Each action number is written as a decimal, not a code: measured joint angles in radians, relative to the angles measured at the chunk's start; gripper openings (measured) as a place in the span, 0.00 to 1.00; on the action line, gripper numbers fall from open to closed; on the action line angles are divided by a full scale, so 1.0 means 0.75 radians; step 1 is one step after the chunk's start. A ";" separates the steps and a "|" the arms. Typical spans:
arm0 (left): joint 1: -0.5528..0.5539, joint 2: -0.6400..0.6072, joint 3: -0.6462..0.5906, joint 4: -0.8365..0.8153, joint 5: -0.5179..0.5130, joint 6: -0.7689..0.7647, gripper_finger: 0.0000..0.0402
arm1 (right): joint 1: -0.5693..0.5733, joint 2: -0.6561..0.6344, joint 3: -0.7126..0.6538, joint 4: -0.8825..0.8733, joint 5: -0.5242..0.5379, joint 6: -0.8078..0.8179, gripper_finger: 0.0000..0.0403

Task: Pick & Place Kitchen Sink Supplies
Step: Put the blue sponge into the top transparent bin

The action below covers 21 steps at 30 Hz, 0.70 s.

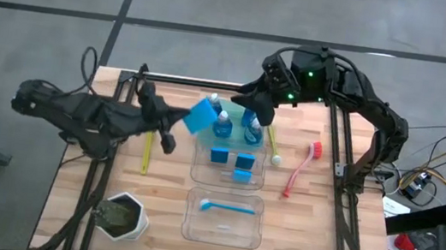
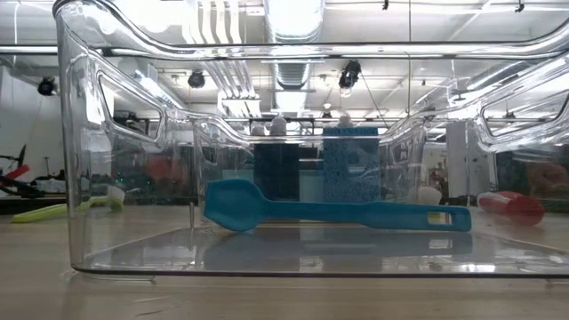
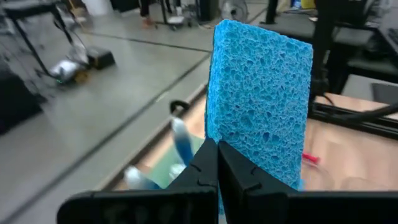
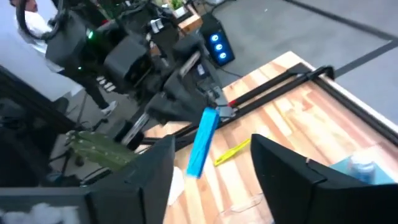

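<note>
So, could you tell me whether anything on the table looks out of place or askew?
Mostly tidy. Three brushes lie loose on the wood outside the bins: the yellow brush, the yellow-green brush and the pink-red brush. The sponge is tilted only because the left gripper holds it.

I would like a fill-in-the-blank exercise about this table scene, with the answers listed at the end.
1. The left tool is shut on a blue ____.
2. The nearer clear bin holds one blue ____.
3. The right tool is open and holds ____.
4. The pink-red brush lies on the ____, outside the bins.

Answers: sponge; spoon; nothing; table
</note>
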 joint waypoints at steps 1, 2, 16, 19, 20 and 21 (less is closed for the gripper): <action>0.015 0.000 0.015 0.001 -0.001 0.036 0.00 | -0.004 0.000 -0.002 0.001 -0.021 0.009 0.53; 0.027 0.000 0.030 0.001 -0.001 0.068 0.00 | -0.004 0.000 -0.007 0.003 -0.033 0.017 0.56; 0.114 0.094 0.178 -0.085 0.003 0.218 0.00 | -0.009 0.057 -0.011 0.026 -0.053 0.128 0.64; 0.140 0.120 0.217 -0.124 0.022 0.184 0.00 | -0.011 0.069 -0.011 0.026 -0.052 0.128 0.62; 0.142 0.131 0.231 -0.126 0.031 0.185 0.00 | -0.011 0.077 -0.011 0.028 -0.051 0.127 0.62; 0.142 0.141 0.248 -0.126 0.039 0.192 0.00 | -0.012 0.082 -0.010 0.031 -0.050 0.123 0.61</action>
